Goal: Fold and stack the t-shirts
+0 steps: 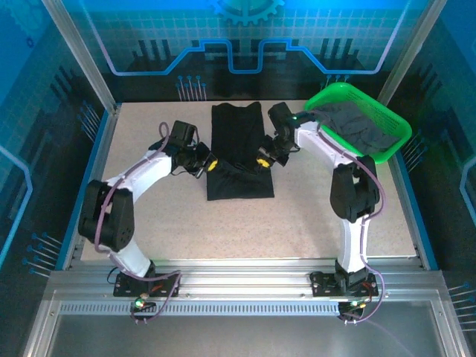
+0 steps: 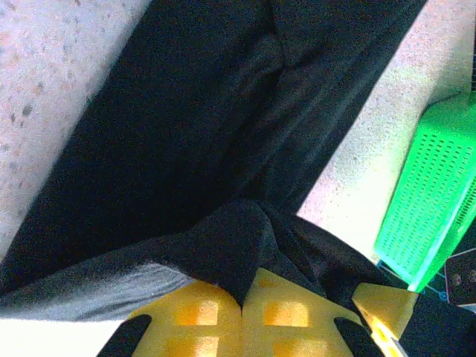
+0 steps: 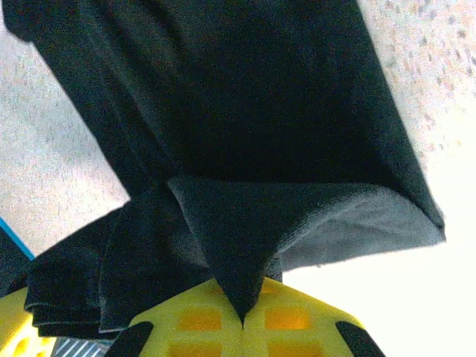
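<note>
A black t-shirt (image 1: pixel 239 182) lies mid-table as a long strip, running from far to near. The left gripper (image 1: pixel 210 164) is clamped on its left edge and the right gripper (image 1: pixel 262 159) on its right edge, each pinching up a fold of cloth. Bare table (image 1: pixel 297 223) lies open on the near side and to both sides. At far right, a green basket (image 1: pixel 398 141) holds a dark grey t-shirt (image 1: pixel 357 123).

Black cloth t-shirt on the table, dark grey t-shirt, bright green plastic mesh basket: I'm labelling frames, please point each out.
black cloth t-shirt (image 1: pixel 239 182): top view, lower folded panel.
dark grey t-shirt (image 1: pixel 358 123): top view, crumpled middle.
bright green plastic mesh basket (image 2: pixel 428 186): left wrist view, mesh side wall.
</note>
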Robot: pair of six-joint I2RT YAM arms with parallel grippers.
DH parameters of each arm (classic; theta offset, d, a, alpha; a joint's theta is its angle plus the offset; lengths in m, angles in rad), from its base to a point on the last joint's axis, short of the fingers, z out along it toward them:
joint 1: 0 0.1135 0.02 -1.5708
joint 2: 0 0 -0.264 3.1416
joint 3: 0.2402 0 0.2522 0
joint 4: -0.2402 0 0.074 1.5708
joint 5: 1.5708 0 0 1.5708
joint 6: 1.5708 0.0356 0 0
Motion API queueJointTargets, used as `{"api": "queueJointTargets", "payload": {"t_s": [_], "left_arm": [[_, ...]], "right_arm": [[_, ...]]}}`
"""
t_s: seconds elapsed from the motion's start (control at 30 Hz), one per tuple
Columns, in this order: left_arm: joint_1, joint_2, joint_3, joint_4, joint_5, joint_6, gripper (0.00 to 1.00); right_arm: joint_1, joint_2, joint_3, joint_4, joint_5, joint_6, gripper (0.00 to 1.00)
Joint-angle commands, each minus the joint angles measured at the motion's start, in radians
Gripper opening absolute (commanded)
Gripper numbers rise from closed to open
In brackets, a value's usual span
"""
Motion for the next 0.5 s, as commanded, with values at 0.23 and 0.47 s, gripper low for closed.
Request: {"api": "queueJointTargets", "payload": {"t_s": [0.23,0.47], "left_arm": [[0.061,0.278,0.208,0.084,0.113,0.086,0.08],[0.11,0.191,0.218,-0.031,0.041,0.152,0.39]], "right_arm": [[-0.073,0.267,0.293,-0.108,-0.006,-0.029,0.08],[-0.109,0.297,0.525,-0.221,0.087,-0.16,0.69]]}}
